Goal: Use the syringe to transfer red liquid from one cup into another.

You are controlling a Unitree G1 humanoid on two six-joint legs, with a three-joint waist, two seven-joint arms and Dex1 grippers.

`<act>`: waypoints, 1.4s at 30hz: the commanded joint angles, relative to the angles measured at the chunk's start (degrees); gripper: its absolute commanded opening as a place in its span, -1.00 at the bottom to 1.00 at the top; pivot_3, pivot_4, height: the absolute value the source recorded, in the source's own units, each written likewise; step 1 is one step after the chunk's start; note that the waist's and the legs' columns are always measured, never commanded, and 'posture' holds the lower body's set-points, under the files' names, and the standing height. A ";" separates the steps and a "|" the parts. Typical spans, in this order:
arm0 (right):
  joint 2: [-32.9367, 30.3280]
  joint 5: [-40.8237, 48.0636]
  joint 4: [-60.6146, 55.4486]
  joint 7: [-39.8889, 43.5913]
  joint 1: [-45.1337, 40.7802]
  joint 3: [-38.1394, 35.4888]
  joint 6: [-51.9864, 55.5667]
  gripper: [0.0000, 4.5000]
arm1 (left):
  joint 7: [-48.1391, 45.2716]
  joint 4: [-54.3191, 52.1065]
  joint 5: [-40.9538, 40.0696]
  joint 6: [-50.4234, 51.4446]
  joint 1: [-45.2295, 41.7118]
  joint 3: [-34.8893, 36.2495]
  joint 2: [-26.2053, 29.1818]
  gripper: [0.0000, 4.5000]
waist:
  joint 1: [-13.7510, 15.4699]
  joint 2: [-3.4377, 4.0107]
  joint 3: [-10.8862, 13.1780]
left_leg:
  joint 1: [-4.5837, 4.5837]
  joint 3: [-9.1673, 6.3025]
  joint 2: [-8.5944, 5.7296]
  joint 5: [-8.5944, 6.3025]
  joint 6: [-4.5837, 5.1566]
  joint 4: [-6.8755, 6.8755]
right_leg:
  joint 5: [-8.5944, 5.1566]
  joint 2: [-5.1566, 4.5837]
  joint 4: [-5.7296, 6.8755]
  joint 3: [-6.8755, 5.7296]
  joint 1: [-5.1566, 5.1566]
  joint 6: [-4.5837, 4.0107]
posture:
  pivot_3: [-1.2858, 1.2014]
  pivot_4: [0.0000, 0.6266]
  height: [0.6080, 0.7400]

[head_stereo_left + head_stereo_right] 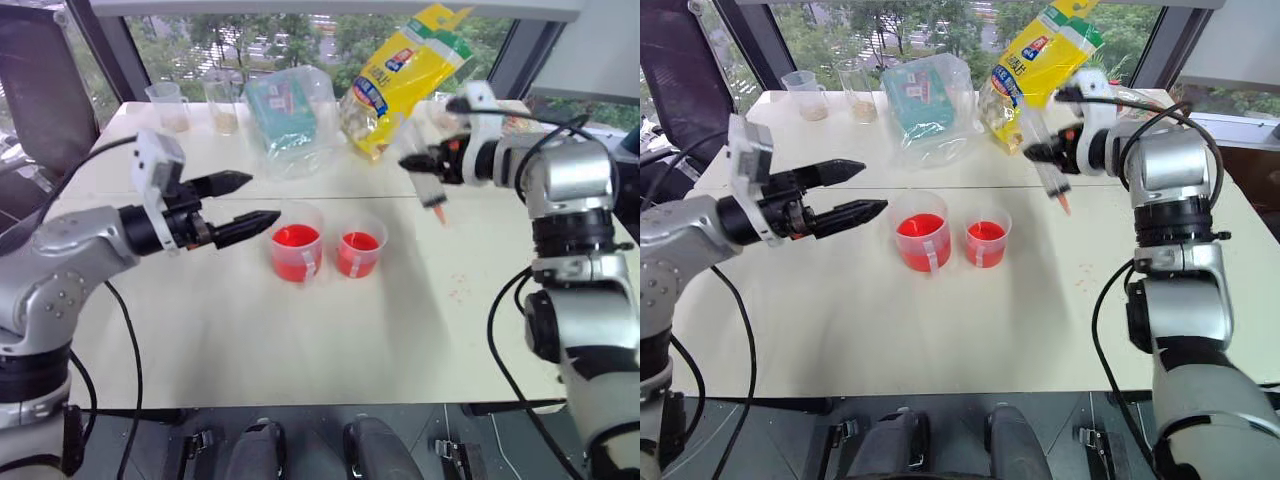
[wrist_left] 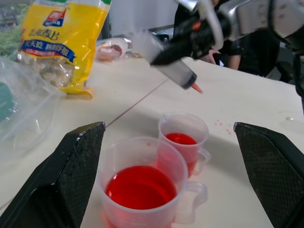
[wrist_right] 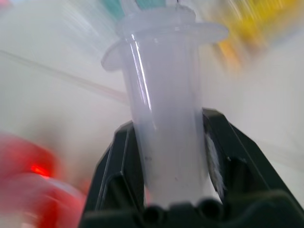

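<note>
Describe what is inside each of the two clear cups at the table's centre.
Both the wider cup and the smaller cup hold red liquid. The opaque liquid hides their bottoms.

Syringe [image 1: 1053,176] in right claw [image 1: 1040,152] (raised)

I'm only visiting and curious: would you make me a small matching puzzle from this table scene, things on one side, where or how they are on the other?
Things:
1. syringe
2. wider cup
3. smaller cup
4. left gripper

States:
A. open, holding nothing
B. clamped in the right gripper above the table
C. on the table, nearer the left gripper
D. on the table, nearer the syringe

Pairs: 1-B, 2-C, 3-D, 4-A
</note>
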 commanded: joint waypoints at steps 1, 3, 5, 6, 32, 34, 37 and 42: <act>9.60 10.14 -17.23 -3.72 3.13 -7.70 -7.67 -0.40 | -2.58 3.94 -0.08 -0.48 -4.94 2.35 2.35 1.00 | 0.01 0.00 0.00 | 0.00 0.01 0.00 0.01 -0.01 0.01 | 0.00 -0.01 0.03 0.01 -0.01 0.00 | 0.03 -0.52 1.00; 16.06 14.06 -21.92 -5.96 5.45 -8.81 -9.90 -0.40 | -3.49 5.67 0.15 -0.27 -6.60 2.06 3.02 1.00 | 0.00 0.01 0.00 | 0.00 0.02 -0.02 0.01 -0.02 0.02 | 0.00 -0.02 0.06 0.00 -0.01 0.00 | 0.03 -0.52 1.00; 20.63 15.53 -23.86 -7.12 7.69 -7.67 -13.41 -0.40 | -4.43 6.46 0.61 -0.21 -7.20 1.79 3.77 1.00 | 0.03 0.00 0.00 | 0.00 0.01 -0.02 0.01 -0.02 0.03 | 0.00 -0.04 0.06 -0.01 0.01 0.00 | 0.03 -0.52 1.00; 22.74 16.01 -24.43 -7.54 8.99 -6.91 -15.49 -0.40 | -4.69 6.53 0.69 -0.10 -7.27 1.76 3.98 1.00 | 0.09 0.00 0.00 | 0.00 0.01 -0.03 0.01 -0.02 0.02 | 0.00 -0.06 0.05 -0.01 0.01 0.00 | 0.03 -0.52 1.00; 27.87 2.72 -9.39 -3.62 29.46 12.34 -48.46 -0.40 | -4.95 5.59 2.70 2.52 -11.59 -5.36 -3.25 1.00 | 0.06 -0.13 -0.08 | 0.06 -0.01 -0.04 0.05 -0.09 0.08 | 0.00 -0.06 0.14 -0.02 0.04 0.00 | 0.03 -0.52 1.00; 27.61 2.58 -9.40 -3.34 29.56 12.64 -48.57 -0.40 | -5.28 6.27 3.40 2.34 -11.94 -5.79 -3.83 1.00 | 0.06 -0.13 -0.08 | 0.06 -0.01 -0.05 0.05 -0.09 0.08 | 0.00 -0.06 0.14 -0.02 0.04 0.00 | 0.03 -0.52 1.00; 27.37 2.55 -9.32 -3.16 29.55 12.95 -48.56 -0.40 | -5.72 7.02 4.04 2.36 -12.12 -6.05 -4.58 1.00 | 0.06 -0.13 -0.08 | 0.06 -0.01 -0.05 0.05 -0.09 0.08 | 0.00 -0.06 0.14 -0.02 0.05 0.00 | 0.03 -0.52 1.00; 26.72 2.56 -9.39 -2.81 29.49 13.53 -48.65 -0.40 | -5.94 7.16 3.67 2.99 -12.39 -6.07 -5.93 1.00 | 0.06 -0.13 -0.08 | 0.06 -0.02 -0.05 0.05 -0.09 0.09 | 0.00 -0.07 0.14 -0.02 0.05 0.00 | 0.03 -0.52 1.00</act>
